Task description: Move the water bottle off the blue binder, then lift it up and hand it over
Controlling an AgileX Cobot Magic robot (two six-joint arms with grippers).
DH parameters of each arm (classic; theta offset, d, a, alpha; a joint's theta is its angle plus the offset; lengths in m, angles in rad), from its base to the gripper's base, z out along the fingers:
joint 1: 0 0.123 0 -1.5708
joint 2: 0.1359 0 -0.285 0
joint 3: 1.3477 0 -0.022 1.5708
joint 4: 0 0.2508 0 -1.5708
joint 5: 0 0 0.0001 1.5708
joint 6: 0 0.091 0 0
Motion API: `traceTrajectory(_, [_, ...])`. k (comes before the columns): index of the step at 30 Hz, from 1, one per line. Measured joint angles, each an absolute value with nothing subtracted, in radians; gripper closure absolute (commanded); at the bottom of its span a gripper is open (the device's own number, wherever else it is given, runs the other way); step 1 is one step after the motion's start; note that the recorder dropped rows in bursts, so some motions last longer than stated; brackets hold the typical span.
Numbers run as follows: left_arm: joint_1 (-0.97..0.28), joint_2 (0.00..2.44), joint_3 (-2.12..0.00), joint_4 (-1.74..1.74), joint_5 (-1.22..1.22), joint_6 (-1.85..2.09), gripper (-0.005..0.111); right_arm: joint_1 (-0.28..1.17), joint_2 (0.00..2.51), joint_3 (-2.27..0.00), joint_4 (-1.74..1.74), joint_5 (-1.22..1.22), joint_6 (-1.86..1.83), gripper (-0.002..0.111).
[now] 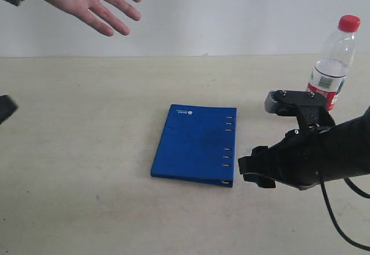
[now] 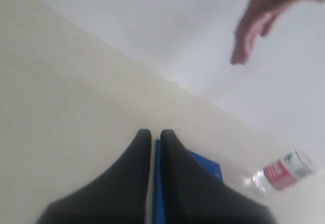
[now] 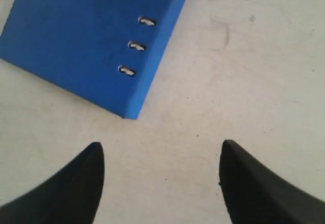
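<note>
The water bottle (image 1: pixel 333 61), clear with a red cap and a red-and-white label, stands upright on the table at the back right, off the blue binder (image 1: pixel 196 145). The binder lies flat mid-table with its metal rings along the right edge. My right gripper (image 1: pixel 250 167) hovers just right of the binder's near right corner, open and empty; its wrist view shows the binder corner (image 3: pixel 91 36) ahead of the spread jaws (image 3: pixel 160 158). My left gripper (image 2: pixel 152 132) is slightly open and empty at the far left edge of the exterior view. Beyond it, the left wrist view shows the binder (image 2: pixel 203 165) and the bottle (image 2: pixel 282 173).
A person's open hand (image 1: pixel 92 0) reaches in above the table's far left corner, and it shows in the left wrist view too (image 2: pixel 259 21). The beige table (image 1: pixel 87 151) meets a white wall behind. My right arm's black body (image 1: pixel 324 151) lies in front of the bottle.
</note>
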State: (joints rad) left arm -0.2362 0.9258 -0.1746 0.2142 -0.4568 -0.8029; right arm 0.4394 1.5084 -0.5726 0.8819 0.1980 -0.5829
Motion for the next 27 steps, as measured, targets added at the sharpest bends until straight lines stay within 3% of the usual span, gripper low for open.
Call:
traceTrajectory(7, [-0.272, 1.399, -0.373, 0.688, -0.676, -0.931, 0.097, 0.439, 1.499, -0.59, 0.901, 0.097, -0.486, 0.049])
traceTrajectory(9, [-0.274, 1.489, -0.421, 0.736, -0.689, -0.96, 0.09, 0.439, 1.499, -0.621, 0.909, 0.151, -0.47, 0.049])
traceTrajectory(13, [-0.274, 1.623, -0.496, 0.764, -0.695, -0.98, 0.064, 0.439, 1.499, -0.708, 0.913, 0.3, -0.575, 0.049])
traceTrajectory(17, [-0.274, 1.714, -0.561, 0.768, -0.707, -0.993, 0.048, 0.42, 1.514, -0.751, 0.92, 0.331, -0.659, 0.049])
traceTrajectory(21, [-0.274, 1.797, -0.612, 0.803, -0.712, -1.08, 0.045, 0.317, 1.61, -0.76, 0.999, 0.362, -0.696, 0.049])
traceTrajectory(27, [-0.274, 1.869, -0.676, 0.907, -0.737, -1.186, 0.045, 0.216, 1.672, -0.815, 1.158, 0.616, -0.976, 0.049])
